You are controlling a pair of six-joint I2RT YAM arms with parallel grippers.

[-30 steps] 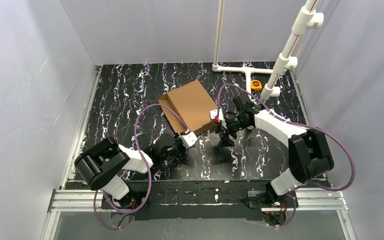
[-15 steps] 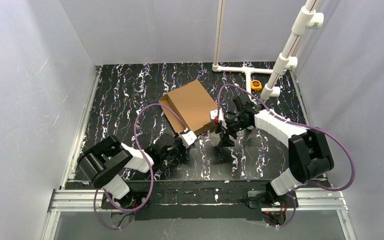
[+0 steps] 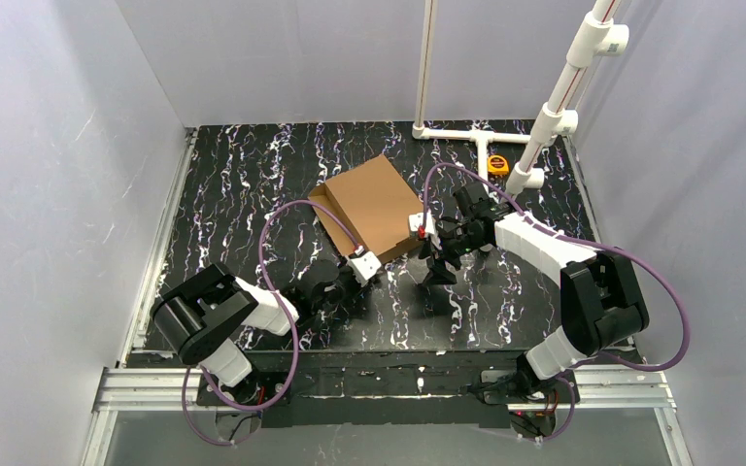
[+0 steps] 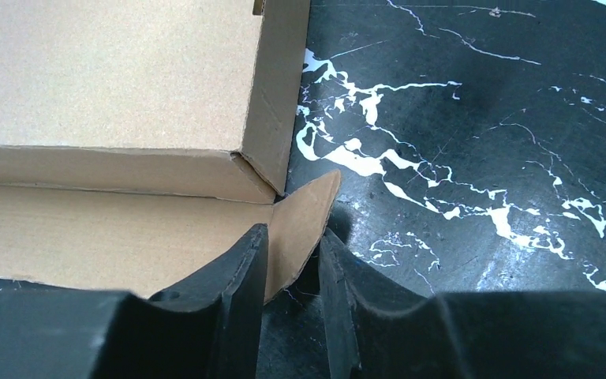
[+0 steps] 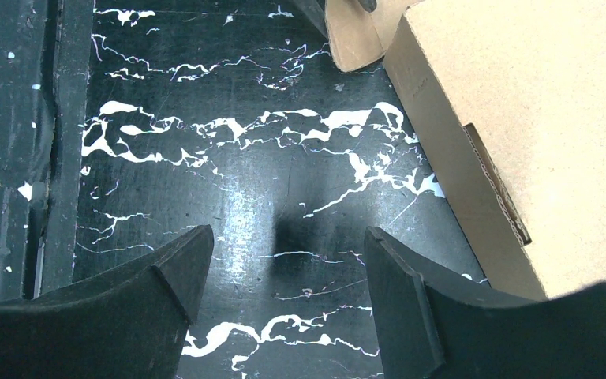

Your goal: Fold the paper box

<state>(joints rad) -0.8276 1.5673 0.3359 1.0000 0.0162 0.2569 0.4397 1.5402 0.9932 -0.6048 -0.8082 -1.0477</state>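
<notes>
Black white-veined tabletop [image 3: 243,194], grey walls [image 3: 58,146]. White pipe frame [image 3: 554,116] back right. Brown paper box [image 3: 374,206] lies skewed mid-table. Beside it, right gripper [image 5: 286,237] gapes wide over bare surface. Narrow left gripper [image 4: 292,237] straddles the box's corner tab [image 4: 304,213]; pinch unclear. Yellow tape measure [image 3: 497,164] near pipe foot.

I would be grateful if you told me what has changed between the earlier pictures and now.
The left gripper edged slightly toward the paper box, its fingers on either side of a corner tab; whether it grips the tab is unclear. The right gripper, open beside the box, and the box itself stayed put.
</notes>
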